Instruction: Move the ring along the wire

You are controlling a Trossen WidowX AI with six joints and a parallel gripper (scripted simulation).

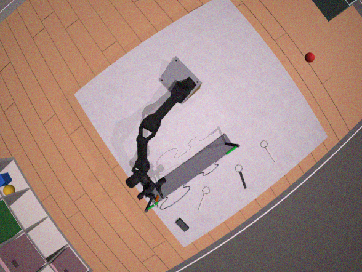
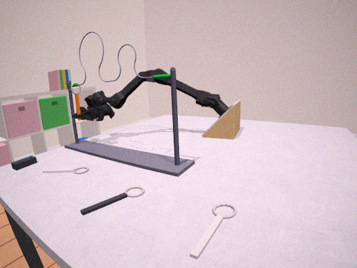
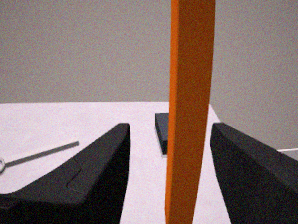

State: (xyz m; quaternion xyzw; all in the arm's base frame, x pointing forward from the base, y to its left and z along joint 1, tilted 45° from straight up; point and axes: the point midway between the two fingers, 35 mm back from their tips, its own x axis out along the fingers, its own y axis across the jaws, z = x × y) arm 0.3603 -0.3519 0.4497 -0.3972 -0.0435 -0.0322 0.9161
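The pale speckled surface (image 1: pixel 261 101) (image 2: pixel 273 182) (image 3: pixel 30 125) carries a black jointed arm (image 1: pixel 166 109) (image 2: pixel 188 89) and a dark grey wire stand (image 1: pixel 197 164) (image 2: pixel 121 154). Its black claw (image 1: pixel 156 197) (image 2: pixel 74 116) (image 3: pixel 170 133) is partly open — the fingers stand apart on both sides of the flat orange handle (image 1: pixel 157 198) (image 2: pixel 78 106) (image 3: pixel 190 110), with gaps visible. This handle has its long axis nearly vertical, pointing down from the thin pale ring (image 2: pixel 71 90). The ring hangs at the green wire part (image 1: pixel 152 206) (image 2: pixel 73 85) — beside the post farther from the exterior camera.
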